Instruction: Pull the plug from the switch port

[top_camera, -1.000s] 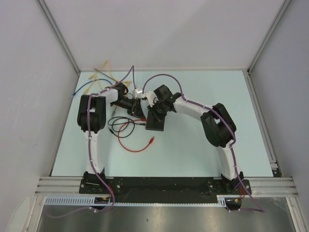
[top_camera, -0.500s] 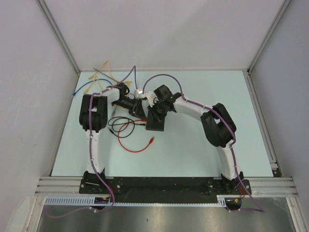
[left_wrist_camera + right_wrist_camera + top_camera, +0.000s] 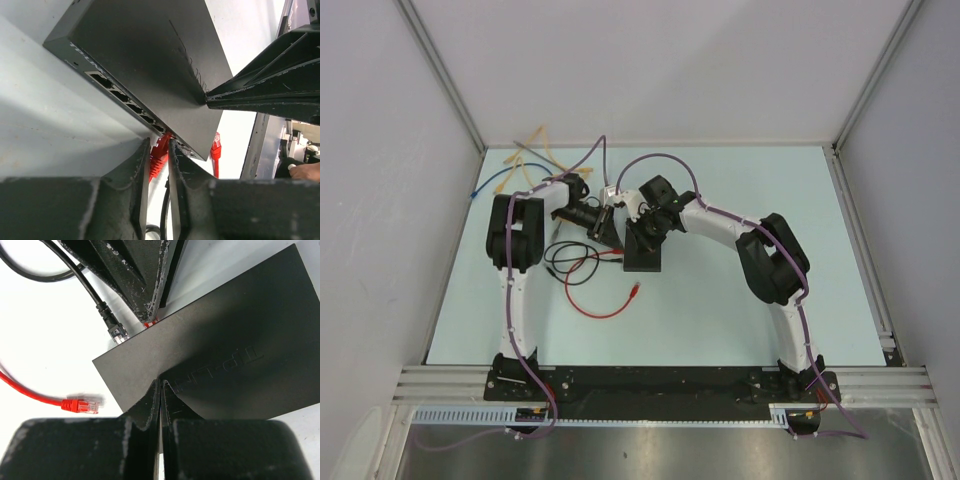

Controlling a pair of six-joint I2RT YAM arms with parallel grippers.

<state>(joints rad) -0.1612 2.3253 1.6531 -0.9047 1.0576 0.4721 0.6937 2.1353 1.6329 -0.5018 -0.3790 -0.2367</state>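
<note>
A flat matte-black rectangular box (image 3: 643,258) lies on the pale green table (image 3: 740,320), a little left of centre and between the two grippers. Its left-facing edge carries a row of sockets. The switch port (image 3: 167,134) in question sits toward the near end of that row, and the red plastic plug (image 3: 159,156) is still at its mouth, touching the edge of the box. The left gripper (image 3: 159,141) reaches in from the left with its jaws drawn narrow, one finger on each side of the red plug, grasping it. The right gripper (image 3: 160,382) comes from the right with its jaws clenched together on nothing, and its joined tips rest on the top face of the box near the printed lettering. A loose red cable (image 3: 603,310) curls on the table near and left of the box, its clear-tipped connector (image 3: 80,404) lying apart from the box edge. A thin black cable (image 3: 560,252) loops beside it, and its plug (image 3: 116,332) lies just beside the box corner. Yellow cables (image 3: 535,150) and a blue cable (image 3: 490,183) lie in the far left corner.
</note>
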